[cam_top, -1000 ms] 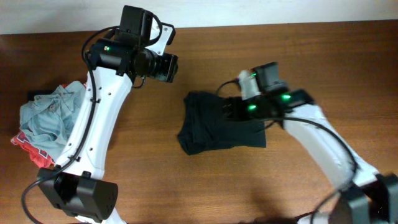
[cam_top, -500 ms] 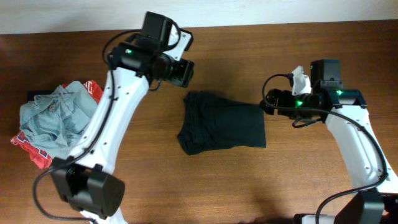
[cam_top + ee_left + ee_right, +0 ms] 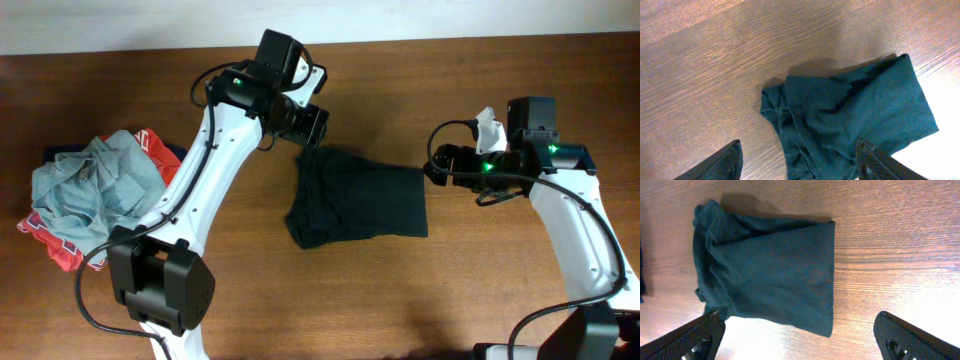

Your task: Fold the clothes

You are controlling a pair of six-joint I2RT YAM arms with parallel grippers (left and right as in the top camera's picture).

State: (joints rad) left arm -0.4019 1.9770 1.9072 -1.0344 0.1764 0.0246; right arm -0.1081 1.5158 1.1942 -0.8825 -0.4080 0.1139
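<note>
The black T-shirt [image 3: 358, 196] lies folded into a rough rectangle at the middle of the wooden table, its left end bunched. It also shows in the left wrist view [image 3: 850, 117] and in the right wrist view [image 3: 770, 272]. No logo shows. My left gripper [image 3: 318, 125] hovers well above the shirt's upper left corner, open and empty [image 3: 797, 157]. My right gripper [image 3: 436, 166] is open and empty [image 3: 800, 335], just off the shirt's right edge.
A heap of other garments sits at the table's left edge: a grey-blue one [image 3: 85, 185] on top, a red-and-white one [image 3: 55, 240] under it, a dark one [image 3: 62, 153] behind. The wall edge runs along the top.
My left gripper has moved right and down toward the shirt's upper left corner. My right gripper has opened wider and pulled back to the right, off the shirt's edge.
</note>
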